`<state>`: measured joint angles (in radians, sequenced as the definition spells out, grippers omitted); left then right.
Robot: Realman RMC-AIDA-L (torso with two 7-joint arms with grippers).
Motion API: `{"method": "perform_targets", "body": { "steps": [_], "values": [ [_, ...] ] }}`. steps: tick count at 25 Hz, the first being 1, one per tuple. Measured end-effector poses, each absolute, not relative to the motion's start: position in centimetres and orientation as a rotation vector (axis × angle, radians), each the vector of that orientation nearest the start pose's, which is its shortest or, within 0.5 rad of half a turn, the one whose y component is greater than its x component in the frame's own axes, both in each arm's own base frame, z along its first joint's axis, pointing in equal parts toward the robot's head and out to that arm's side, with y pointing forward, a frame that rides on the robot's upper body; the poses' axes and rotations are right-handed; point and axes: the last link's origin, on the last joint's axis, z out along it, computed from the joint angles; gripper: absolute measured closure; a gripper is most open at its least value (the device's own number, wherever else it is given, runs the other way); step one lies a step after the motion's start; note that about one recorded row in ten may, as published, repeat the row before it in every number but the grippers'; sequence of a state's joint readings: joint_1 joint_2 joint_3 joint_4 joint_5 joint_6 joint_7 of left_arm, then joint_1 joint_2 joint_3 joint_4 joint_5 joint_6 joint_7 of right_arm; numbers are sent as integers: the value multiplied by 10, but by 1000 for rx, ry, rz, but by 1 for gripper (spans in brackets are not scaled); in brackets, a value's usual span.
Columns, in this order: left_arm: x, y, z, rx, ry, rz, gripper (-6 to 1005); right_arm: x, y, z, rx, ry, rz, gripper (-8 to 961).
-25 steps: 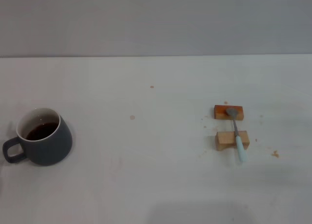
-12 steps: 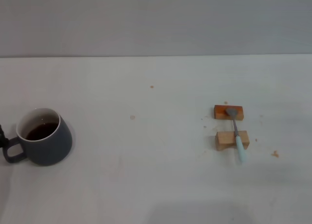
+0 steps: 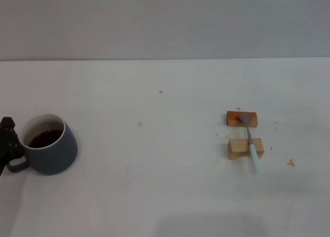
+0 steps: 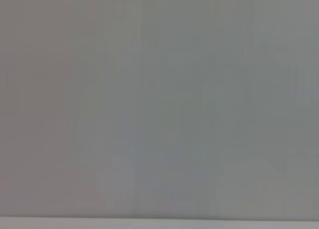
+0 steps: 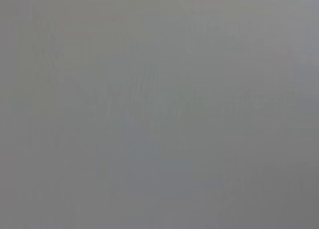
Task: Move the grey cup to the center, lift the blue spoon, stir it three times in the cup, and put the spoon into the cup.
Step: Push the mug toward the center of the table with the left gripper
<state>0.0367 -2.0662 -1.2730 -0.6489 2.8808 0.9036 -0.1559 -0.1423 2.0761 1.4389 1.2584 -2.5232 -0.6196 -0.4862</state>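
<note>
Head view: the left gripper (image 3: pixel 7 139) shows only as a dark part at the left edge of the counter (image 3: pixel 165 195), right against the loop handle of the grey cup (image 3: pixel 47 144). Its jaws are closed, but whether on the handle cannot be told; too little of them is in view.

The grey cup stands upright on the counter immediately beside those jaws, on their inboard side, handle turned toward them. Dark liquid is visible inside against the white interior.

The blue spoon (image 3: pixel 249 139) lies well apart from the left jaws, far across the counter toward the robot's right. It rests across two small wooden blocks: its metal bowl on the far, darker orange block (image 3: pixel 242 119), its neck over the near, paler block (image 3: pixel 245 148), its pale blue handle overhanging toward the robot.

A few small brownish specks mark the counter, near the blocks and around mid-counter.

The right gripper is not visible in any view. Both wrist views show only a plain grey surface.
</note>
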Motion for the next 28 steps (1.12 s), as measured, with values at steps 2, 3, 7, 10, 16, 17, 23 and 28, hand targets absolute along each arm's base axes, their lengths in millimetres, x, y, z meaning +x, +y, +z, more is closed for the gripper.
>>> {"method": "perform_targets", "body": {
  "steps": [2, 3, 7, 10, 16, 17, 23, 28],
  "values": [
    [-361, 251, -8, -1563, -686, -594, 1001, 302, 296, 103, -1228, 415, 444, 167],
    [-360, 251, -9, -1564, -686, -596, 1001, 302, 296, 103, -1228, 414, 444, 167],
    [-356, 250, -11, -1577, -683, -605, 1001, 302, 296, 103, -1228, 413, 444, 167],
    [-353, 249, -11, -1582, -676, -616, 1001, 302, 296, 104, -1228, 412, 445, 167],
    [-343, 246, -16, -1609, -664, -632, 1001, 301, 297, 104, -1228, 411, 447, 166],
    [-342, 246, -17, -1614, -664, -633, 1001, 301, 297, 104, -1228, 410, 448, 166],
    [-342, 246, -17, -1615, -667, -631, 1001, 301, 297, 103, -1229, 410, 448, 166],
    [-345, 249, -4, -1568, -661, -637, 1001, 300, 298, 103, -1232, 412, 448, 166]
  ]
}}
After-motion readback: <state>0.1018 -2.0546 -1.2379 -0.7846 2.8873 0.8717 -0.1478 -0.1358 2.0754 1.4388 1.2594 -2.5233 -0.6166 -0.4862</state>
